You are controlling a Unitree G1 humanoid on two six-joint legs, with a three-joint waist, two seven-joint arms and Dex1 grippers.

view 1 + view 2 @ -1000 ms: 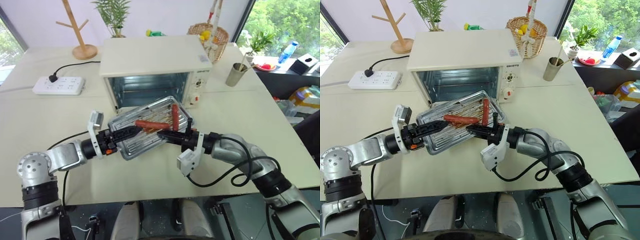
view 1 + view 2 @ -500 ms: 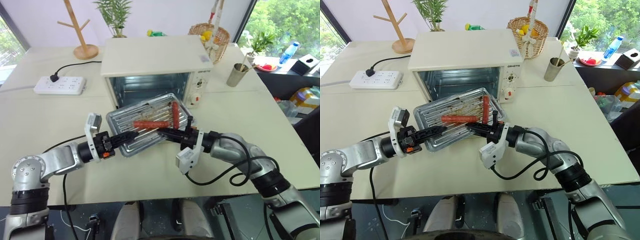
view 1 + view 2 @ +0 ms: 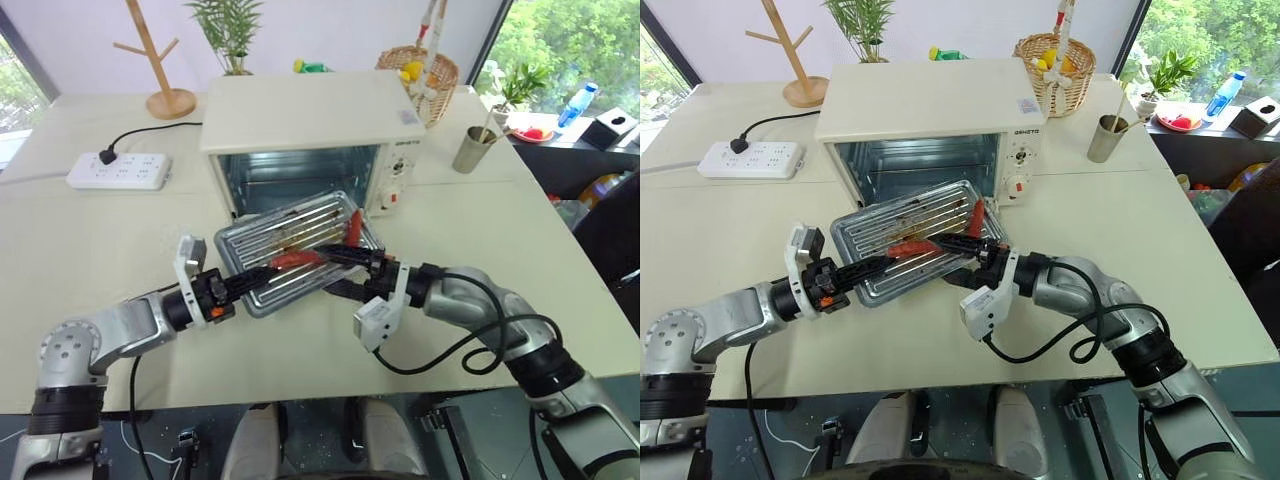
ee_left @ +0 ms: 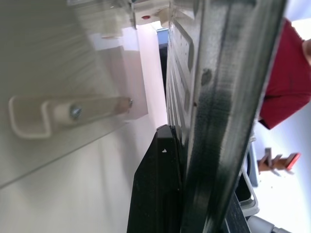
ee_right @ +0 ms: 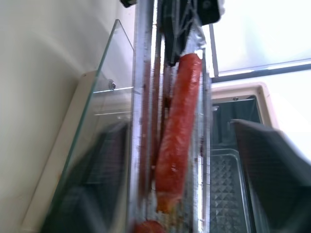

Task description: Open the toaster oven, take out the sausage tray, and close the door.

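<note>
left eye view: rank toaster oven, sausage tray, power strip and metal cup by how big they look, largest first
1. toaster oven
2. sausage tray, though it sits nearer the camera than the oven
3. power strip
4. metal cup

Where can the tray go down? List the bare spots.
Bare table lies left of the tray, below the power strip. More lies right of it, from the oven past the cup. Straight ahead the door crowds it.
</note>
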